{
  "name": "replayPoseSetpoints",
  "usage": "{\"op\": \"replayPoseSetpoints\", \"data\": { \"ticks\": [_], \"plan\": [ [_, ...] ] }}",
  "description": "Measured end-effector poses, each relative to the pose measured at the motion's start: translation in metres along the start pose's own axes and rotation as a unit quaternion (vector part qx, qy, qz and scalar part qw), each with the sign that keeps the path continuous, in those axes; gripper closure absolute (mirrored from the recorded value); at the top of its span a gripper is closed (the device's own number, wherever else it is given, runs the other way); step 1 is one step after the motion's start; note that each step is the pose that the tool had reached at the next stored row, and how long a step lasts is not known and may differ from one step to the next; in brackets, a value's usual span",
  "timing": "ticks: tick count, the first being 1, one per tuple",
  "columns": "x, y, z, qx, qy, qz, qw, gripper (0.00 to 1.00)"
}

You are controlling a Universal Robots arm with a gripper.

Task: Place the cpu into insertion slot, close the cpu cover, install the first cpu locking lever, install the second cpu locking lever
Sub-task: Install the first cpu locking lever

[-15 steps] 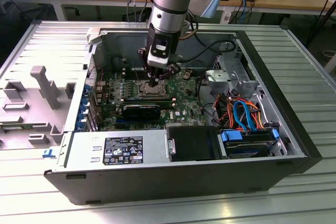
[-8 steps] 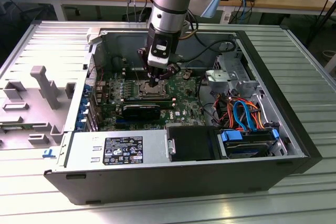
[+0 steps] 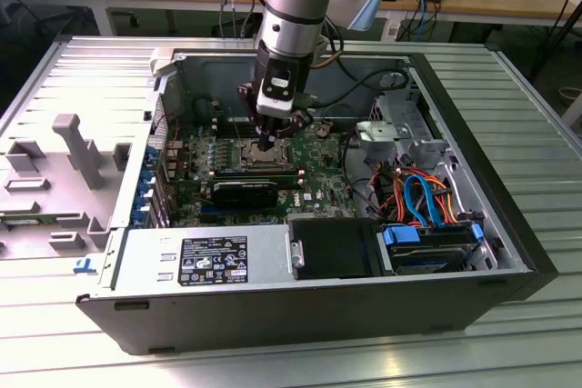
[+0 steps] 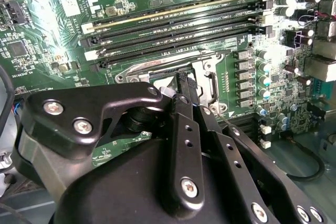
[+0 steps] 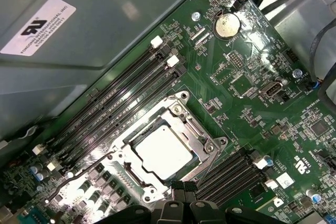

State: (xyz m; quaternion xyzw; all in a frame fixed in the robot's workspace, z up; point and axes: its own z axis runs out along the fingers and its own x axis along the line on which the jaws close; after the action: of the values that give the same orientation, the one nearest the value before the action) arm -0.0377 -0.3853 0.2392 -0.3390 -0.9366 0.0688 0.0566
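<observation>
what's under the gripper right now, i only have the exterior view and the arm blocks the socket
Observer: In the first wrist view the cpu lies flat in the insertion slot, silvery face up.
Operator: is the cover down
Observer: The cpu cover lies flat around the chip, which shows through its cut-out.
Operator: where's the gripper
Observer: In the second wrist view the gripper hangs close over the socket's metal frame.

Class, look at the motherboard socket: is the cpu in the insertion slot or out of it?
In. The first wrist view shows the cpu lying flat within the insertion slot, framed by the cpu cover.
</observation>
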Motion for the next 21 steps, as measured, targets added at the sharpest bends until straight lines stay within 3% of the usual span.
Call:
{"op": "replayPoseSetpoints", "data": {
  "ticks": [21],
  "plan": [
    [0.0,0.0,0.0,0.001,-0.0028,-0.017,0.9999,0.89]
  ]
}}
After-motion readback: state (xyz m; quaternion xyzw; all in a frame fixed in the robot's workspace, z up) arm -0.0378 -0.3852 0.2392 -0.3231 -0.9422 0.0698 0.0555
